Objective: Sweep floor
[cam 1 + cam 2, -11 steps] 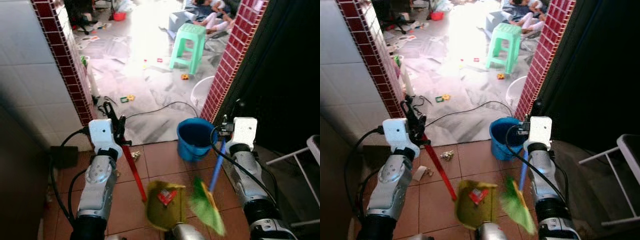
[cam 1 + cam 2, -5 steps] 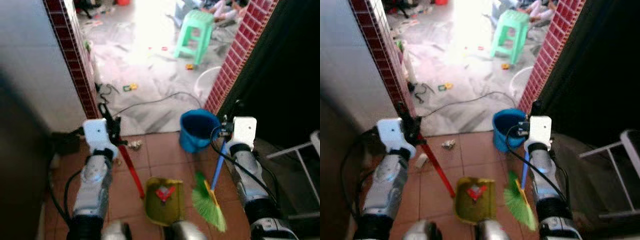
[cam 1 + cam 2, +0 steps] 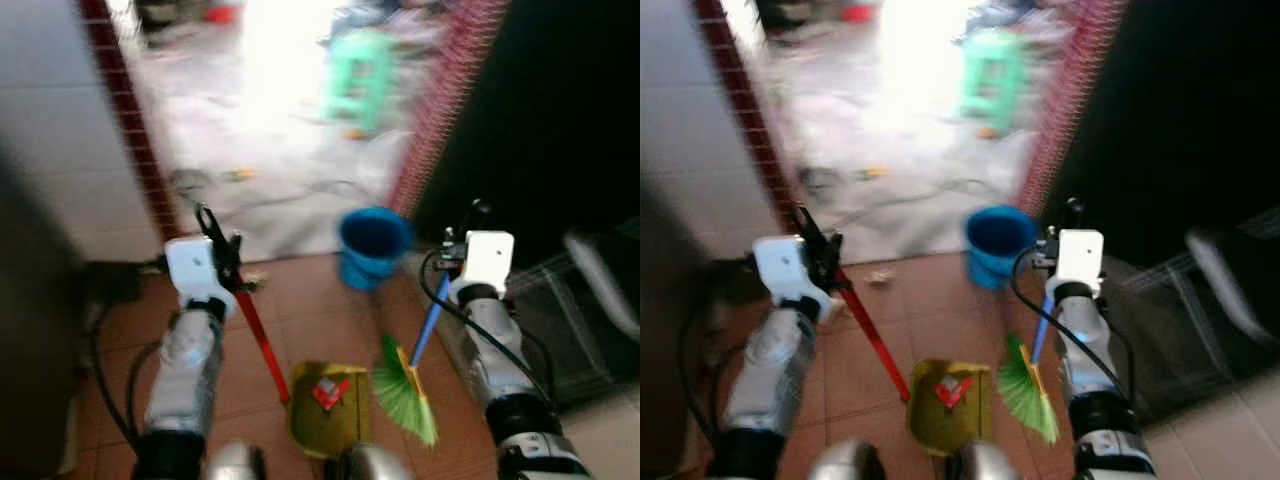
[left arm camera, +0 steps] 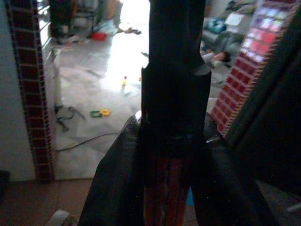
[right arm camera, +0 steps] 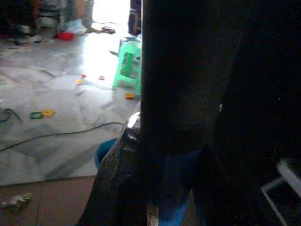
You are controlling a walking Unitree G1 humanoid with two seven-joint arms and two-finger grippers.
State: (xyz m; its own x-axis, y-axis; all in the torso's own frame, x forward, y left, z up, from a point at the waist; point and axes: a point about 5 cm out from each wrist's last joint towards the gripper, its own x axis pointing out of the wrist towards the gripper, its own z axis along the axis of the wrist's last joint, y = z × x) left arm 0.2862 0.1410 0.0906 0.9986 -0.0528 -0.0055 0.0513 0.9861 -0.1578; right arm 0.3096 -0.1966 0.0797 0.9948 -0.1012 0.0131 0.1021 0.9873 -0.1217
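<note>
My left gripper [image 3: 222, 255] is shut on the red handle [image 3: 262, 340] of an olive-yellow dustpan [image 3: 328, 405], which rests on the brown tiles with a red scrap inside. My right gripper [image 3: 455, 250] is shut on the blue handle [image 3: 430, 320] of a green broom [image 3: 404, 395], whose bristles sit on the floor just right of the dustpan. In the left wrist view the red handle [image 4: 167, 193] runs between the black fingers [image 4: 176, 70]. In the right wrist view the blue handle [image 5: 174, 188] does the same. A crumpled scrap [image 3: 878, 277] lies on the tiles ahead.
A blue bucket [image 3: 373, 243] stands ahead by a red-tiled pillar [image 3: 445, 100]. A second red-tiled wall edge [image 3: 130, 130] is at the left. Beyond lie a grey floor with a black cable [image 5: 56, 133], small toys and a green stool [image 3: 358, 70]. A white frame [image 3: 600, 275] is at the right.
The whole picture has shifted and blurred, so the camera has turned right. The broom and dustpan stay held low; the bucket now sits further left in view.
</note>
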